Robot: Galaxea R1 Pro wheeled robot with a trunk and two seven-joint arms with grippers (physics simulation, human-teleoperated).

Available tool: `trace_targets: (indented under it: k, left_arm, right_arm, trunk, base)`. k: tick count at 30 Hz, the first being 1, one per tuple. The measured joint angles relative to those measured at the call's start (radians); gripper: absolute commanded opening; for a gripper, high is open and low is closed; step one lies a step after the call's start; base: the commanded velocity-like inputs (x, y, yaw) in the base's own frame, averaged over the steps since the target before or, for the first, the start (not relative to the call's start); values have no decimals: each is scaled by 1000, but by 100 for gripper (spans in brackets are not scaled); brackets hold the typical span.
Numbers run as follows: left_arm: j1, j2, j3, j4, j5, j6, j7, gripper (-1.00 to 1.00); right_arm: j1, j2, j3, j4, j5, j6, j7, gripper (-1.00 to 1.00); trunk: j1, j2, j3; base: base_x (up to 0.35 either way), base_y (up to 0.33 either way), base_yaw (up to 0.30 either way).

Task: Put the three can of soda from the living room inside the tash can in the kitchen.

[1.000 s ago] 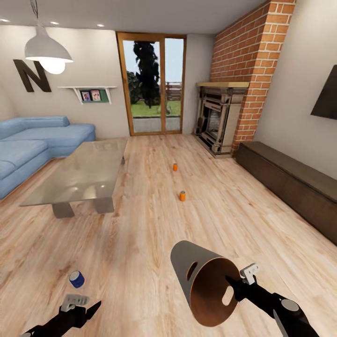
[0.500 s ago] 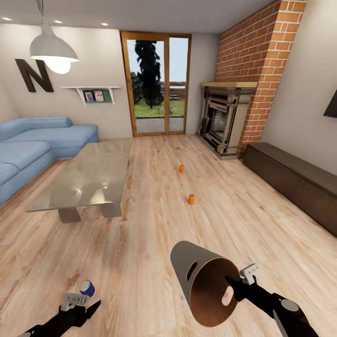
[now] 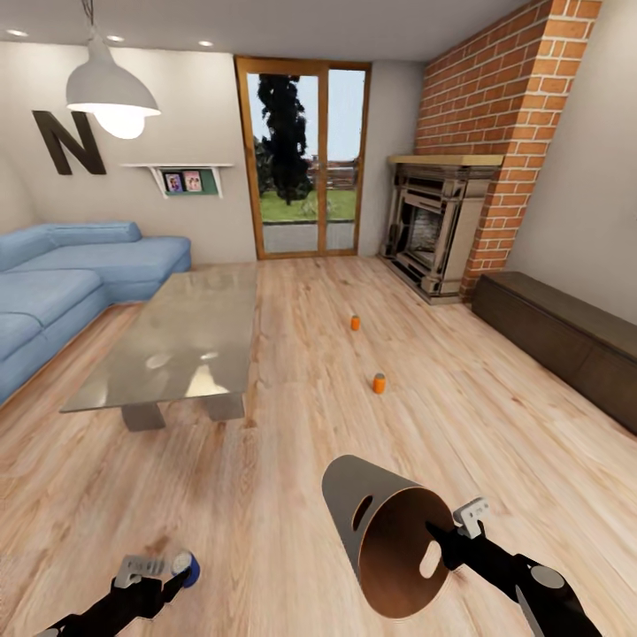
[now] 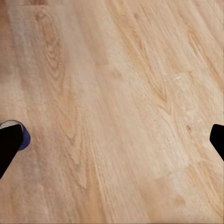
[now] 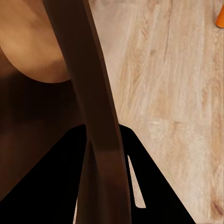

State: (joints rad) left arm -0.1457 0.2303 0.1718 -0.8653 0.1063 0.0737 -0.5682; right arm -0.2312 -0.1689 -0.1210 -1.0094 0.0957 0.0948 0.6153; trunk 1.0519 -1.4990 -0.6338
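Note:
The grey trash can [image 3: 389, 540] lies tilted in the air at the lower right of the head view, its tan-brown inside facing me. My right gripper [image 3: 440, 540] is shut on its rim; the right wrist view shows the rim wall [image 5: 100, 116] passing between the fingers. The dark blue soda can [image 3: 188, 566] stands on the floor right beside my left gripper [image 3: 168, 577]. That gripper is open, and in the left wrist view the blue can [image 4: 22, 136] peeks from behind one finger [image 4: 8, 149]. Two orange soda cans [image 3: 379, 383] [image 3: 355, 323] stand further off on the floor.
A glass-topped low table [image 3: 177, 341] and a blue sofa [image 3: 62, 283] are at the left. The brick fireplace [image 3: 438, 230] and a long dark low cabinet [image 3: 566, 341] line the right wall. Wood-framed glass doors [image 3: 305, 159] are at the back.
The whole view has shifted as I roll forward; the blue can now sits closer, right at my left gripper's tip. Both grippers and the held bin keep their pose.

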Motion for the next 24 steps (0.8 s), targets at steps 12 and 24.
trace_targets:
  k: [12,24]
  left_arm:
    - [0,-1,0,0,-1,1,1,100]
    - [0,-2,0,1,-2,-1,1,100]
  right_arm:
    - [0,0,0,0,-1,-1,1,-100]
    - [0,1,0,1,-1,0,1,-100]
  trunk:
    - [0,0,0]
    - [0,0,0]
  base:
    - [280,149,0]
    - [313,5,0]
